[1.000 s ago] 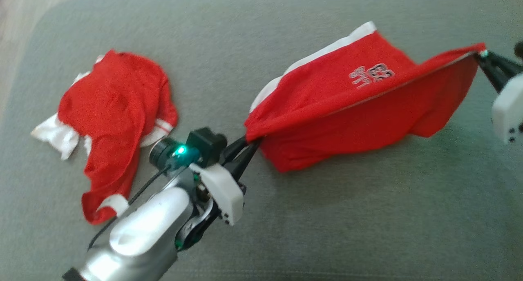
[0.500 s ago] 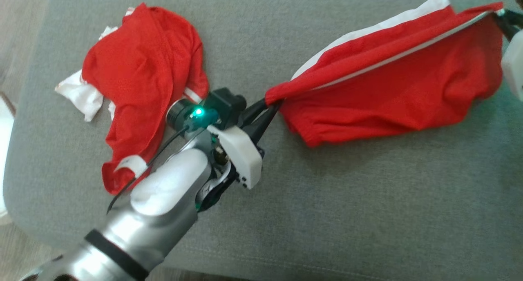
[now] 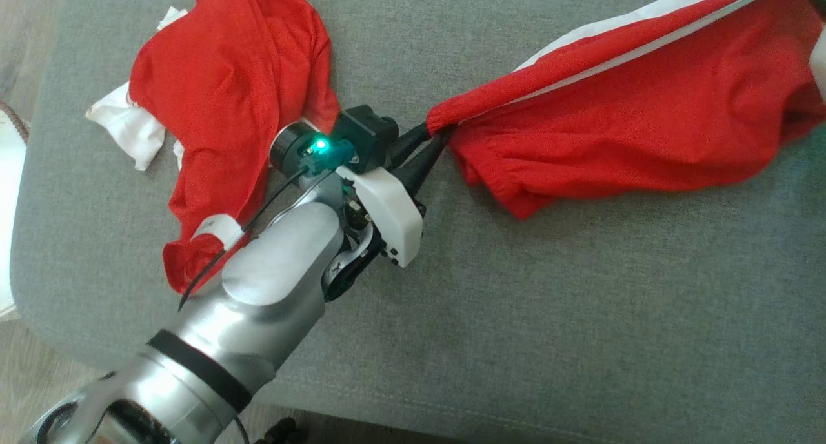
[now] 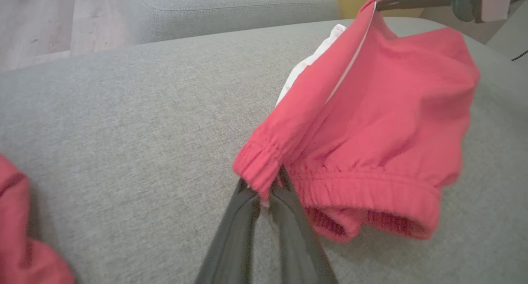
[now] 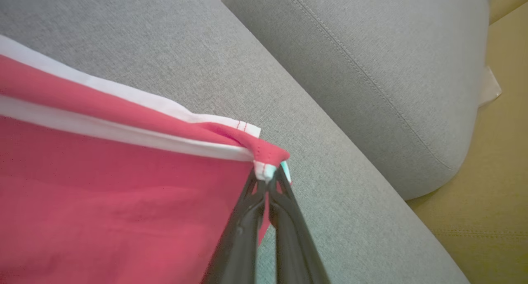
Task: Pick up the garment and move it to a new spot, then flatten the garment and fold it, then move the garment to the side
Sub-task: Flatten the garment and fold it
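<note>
This is looking like a home living room: a broad grey fabric sofa cushion (image 3: 516,334) is spreading across the near ground, with a second stitched cushion (image 4: 231,7) lying beyond it. Pale wood flooring (image 4: 41,20) is running along the left, and mustard-yellow upholstery (image 5: 486,193) is sitting at the far right.

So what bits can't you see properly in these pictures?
Head view: the far corner of the red shorts runs off the top right edge.
Head view: the other red garment is cut by the top edge and partly covered by the left arm.
Left wrist view: that garment is cut off by the left edge.
</note>
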Tool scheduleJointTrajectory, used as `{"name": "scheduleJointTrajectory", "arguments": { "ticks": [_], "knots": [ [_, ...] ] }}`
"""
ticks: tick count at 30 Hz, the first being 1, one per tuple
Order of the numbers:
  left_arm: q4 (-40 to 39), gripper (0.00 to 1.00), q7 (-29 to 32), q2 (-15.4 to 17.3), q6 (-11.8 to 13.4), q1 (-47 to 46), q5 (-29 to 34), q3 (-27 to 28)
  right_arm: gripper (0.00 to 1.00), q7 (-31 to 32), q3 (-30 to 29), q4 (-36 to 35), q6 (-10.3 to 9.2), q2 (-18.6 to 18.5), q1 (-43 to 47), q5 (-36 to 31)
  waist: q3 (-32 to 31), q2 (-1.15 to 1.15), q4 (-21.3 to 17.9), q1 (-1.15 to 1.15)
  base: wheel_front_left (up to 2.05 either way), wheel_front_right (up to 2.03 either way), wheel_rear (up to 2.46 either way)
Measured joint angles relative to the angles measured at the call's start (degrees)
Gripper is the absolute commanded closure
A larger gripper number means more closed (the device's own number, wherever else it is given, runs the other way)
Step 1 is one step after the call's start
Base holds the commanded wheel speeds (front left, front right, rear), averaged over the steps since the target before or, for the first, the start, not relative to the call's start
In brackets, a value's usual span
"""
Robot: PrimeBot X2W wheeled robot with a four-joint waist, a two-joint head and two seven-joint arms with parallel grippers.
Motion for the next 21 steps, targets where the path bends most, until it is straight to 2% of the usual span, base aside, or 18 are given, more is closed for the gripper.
{"name": "scheduleJointTrajectory", "arguments": {
  "ticks": [1,2,3,15,21],
  "knots": [
    [0.35,0.53,-0.07,-0.20,-0.24,-0.24,0.00,0.00,1.00,-0.09,0.49,0.64,0.00,0.10,-0.43,0.40,0.18,0.00,0.10,0.00,0.00,0.00,0.00],
    [0.66,0.06,-0.38,-0.32,-0.36,-0.43,0.01,-0.01,0.59,-0.25,1.02,1.20,0.00,0.13,-0.68,0.81,0.32,0.00,0.19,0.00,0.00,0.00,0.00],
    [1.11,0.00,-0.66,-0.36,-0.37,-0.62,0.02,0.00,0.00,-0.69,1.53,1.78,0.00,0.21,-0.79,0.89,0.44,0.00,0.23,0.00,0.00,0.00,0.00],
    [4.34,0.00,-2.00,-0.68,-0.29,-1.28,0.83,0.92,0.00,-5.43,5.22,8.66,0.00,2.97,-0.33,3.35,-1.73,0.00,-1.00,-0.01,0.00,0.00,0.00],
    [4.55,0.00,-2.48,-0.66,0.69,-0.48,0.83,2.53,0.00,-11.73,3.14,9.38,0.00,7.79,2.68,7.87,-4.42,0.00,-1.94,-0.01,0.00,0.00,0.00]
  ]
}}
